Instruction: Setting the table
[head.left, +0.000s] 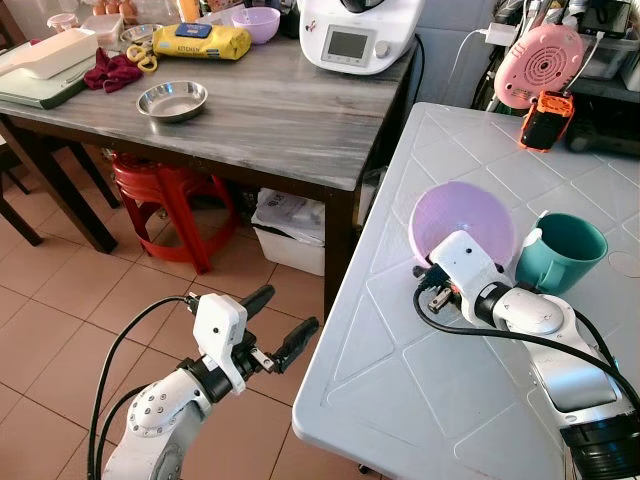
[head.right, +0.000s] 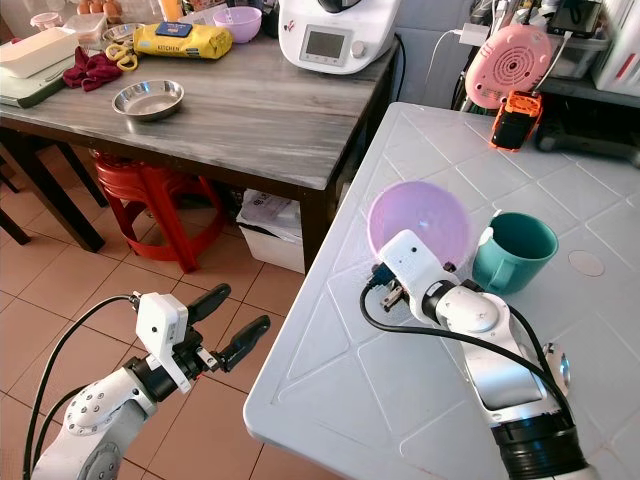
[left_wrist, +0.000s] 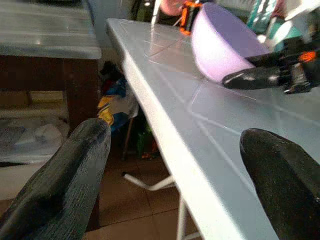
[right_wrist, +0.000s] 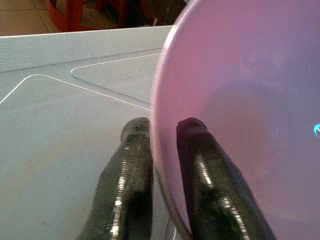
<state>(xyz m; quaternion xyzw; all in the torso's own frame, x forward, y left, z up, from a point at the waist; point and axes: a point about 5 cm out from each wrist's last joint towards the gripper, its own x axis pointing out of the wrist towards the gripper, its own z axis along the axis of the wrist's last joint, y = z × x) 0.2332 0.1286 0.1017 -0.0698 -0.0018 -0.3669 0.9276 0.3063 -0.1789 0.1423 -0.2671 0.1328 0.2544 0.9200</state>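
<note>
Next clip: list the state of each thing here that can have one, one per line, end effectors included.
Purple bowl: tilted on the white table, rim pinched.
Right end effector: shut on the bowl's rim.
Left end effector: open, holding nothing, over the floor.
Teal mug: upright beside the bowl.
Steel bowl: upright, looks empty.

Red stool (head.left: 160, 195) under wooden table (head.left: 270, 110); white kitchen appliance (head.left: 358, 32), yellow packet (head.left: 200, 42) on top.
</note>
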